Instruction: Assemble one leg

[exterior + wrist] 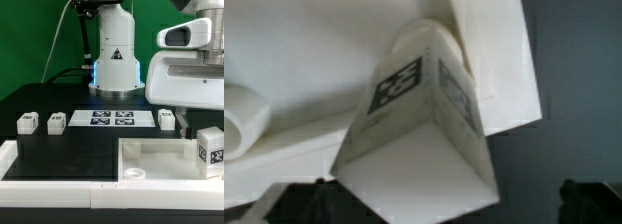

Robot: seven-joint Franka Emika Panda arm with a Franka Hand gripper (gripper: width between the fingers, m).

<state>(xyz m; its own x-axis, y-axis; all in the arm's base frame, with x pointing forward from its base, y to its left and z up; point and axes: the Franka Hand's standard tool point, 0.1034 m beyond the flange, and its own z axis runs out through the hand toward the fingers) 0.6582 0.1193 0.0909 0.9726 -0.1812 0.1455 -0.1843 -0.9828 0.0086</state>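
Note:
A white leg [208, 150] with a black-and-white tag stands upright at the near corner of the white tabletop [150, 158], at the exterior view's right. In the wrist view this leg [420, 130] fills the middle, with the tabletop [491, 50] behind it. My gripper [199, 128] is over the leg's top. Its dark fingers [585, 203] stand on either side of the leg, with a gap showing on one side, so my gripper [441, 205] looks open. Three more legs lie on the black table, two [27, 122] [56, 122] at the left and one [167, 119] behind the tabletop.
The marker board [112, 118] lies flat at mid table in front of the arm's base [113, 65]. A round corner socket [135, 175] shows on the tabletop's near edge. A white rail [40, 165] runs along the table's near left.

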